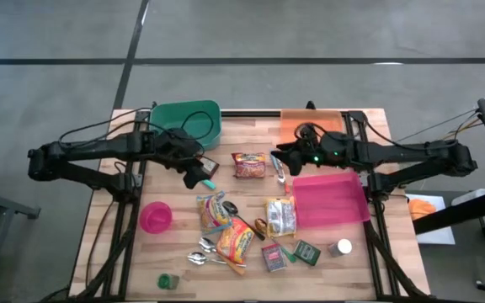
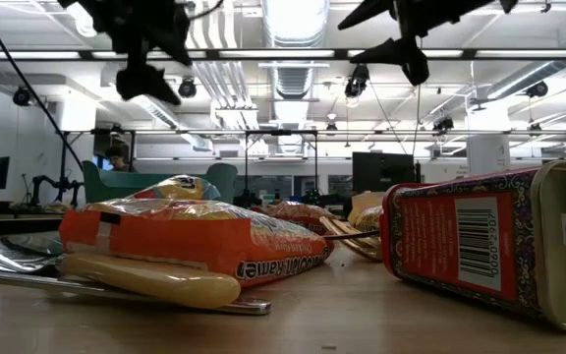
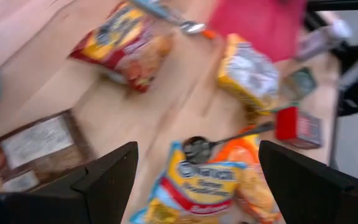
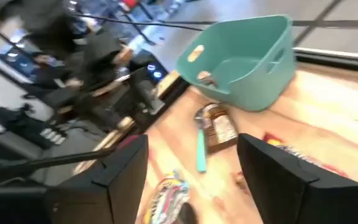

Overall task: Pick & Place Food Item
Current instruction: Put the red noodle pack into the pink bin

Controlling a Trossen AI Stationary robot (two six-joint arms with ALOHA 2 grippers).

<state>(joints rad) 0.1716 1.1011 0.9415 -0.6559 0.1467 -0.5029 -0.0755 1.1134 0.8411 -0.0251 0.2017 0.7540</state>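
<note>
My right wrist view alone showing scraps inside the teal bin (image 4: pixel 247 59), my right gripper (image 1: pixel 278 160) raised beside the red snack packet (image 1: pixel 248 165), fingers apart and empty, my left gripper (image 1: pixel 199 175) wide open, empty, both arms reaching inward.

Wooden table (image 1: pixel 352 278); scattered snack packets (image 1: pixel 249 165)

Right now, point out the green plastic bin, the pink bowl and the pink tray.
Green plastic bin (image 1: pixel 168 114), high view, bare floor.
Pink bowl (image 1: pixel 155 217), high view, centre.
Pink tray (image 1: pixel 335 202), high view, bare floor.
</note>
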